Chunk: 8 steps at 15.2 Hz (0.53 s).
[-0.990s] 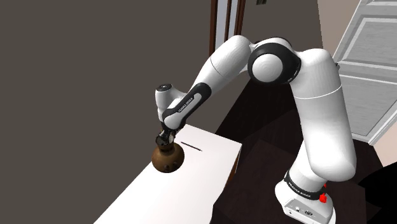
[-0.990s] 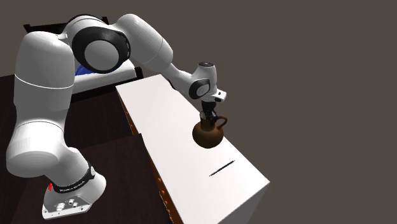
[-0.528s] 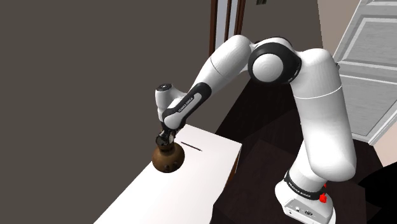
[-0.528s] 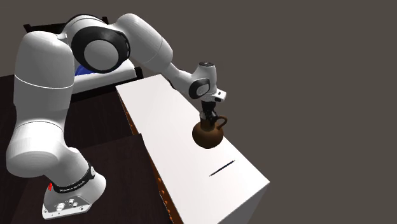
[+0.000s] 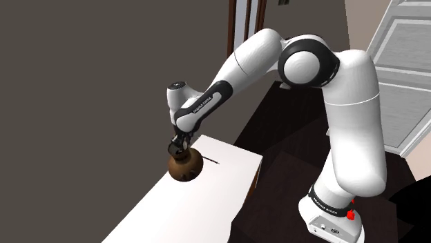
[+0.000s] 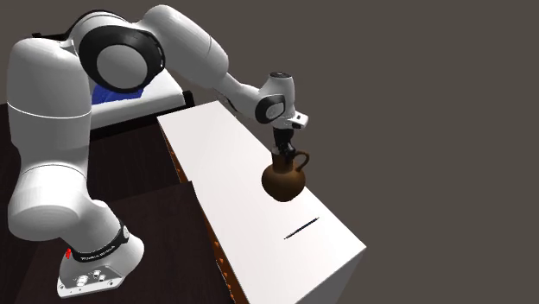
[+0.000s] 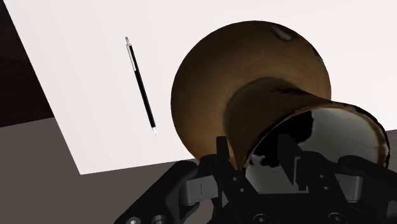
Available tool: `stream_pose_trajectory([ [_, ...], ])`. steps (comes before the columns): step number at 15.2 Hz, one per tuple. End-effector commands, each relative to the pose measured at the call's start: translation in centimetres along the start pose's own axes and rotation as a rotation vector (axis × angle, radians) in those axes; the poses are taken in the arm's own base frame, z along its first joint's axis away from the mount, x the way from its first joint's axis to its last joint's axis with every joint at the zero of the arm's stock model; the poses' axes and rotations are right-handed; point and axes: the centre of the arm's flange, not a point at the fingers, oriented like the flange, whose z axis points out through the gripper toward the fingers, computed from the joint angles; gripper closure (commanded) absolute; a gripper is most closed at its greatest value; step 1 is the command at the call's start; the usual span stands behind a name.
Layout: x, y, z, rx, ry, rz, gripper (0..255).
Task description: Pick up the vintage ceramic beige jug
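Plainly brown and round-bellied, the jug (image 6: 283, 180) has its rim pinched by the gripper (image 6: 283, 155).

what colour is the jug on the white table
The round-bellied jug is dark, glossy brown, not beige; the wrist view shows it best.

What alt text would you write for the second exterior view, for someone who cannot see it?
A white robot arm's black end effector grips the neck of a round brown jug over a long white table; a thin black pen lies nearby.
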Motion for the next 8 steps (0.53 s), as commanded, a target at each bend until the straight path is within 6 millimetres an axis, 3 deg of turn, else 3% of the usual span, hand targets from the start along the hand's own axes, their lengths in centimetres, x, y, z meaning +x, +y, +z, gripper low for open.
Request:
stream_pose_trajectory([
  [1,0.2,0.1,-1.2,0.001,0.006,0.0,255],
  [6,0.4,0.2,-3.8,0.001,0.006,0.0,255],
  [8,0.4,0.2,-3.9,0.001,0.006,0.0,255],
])
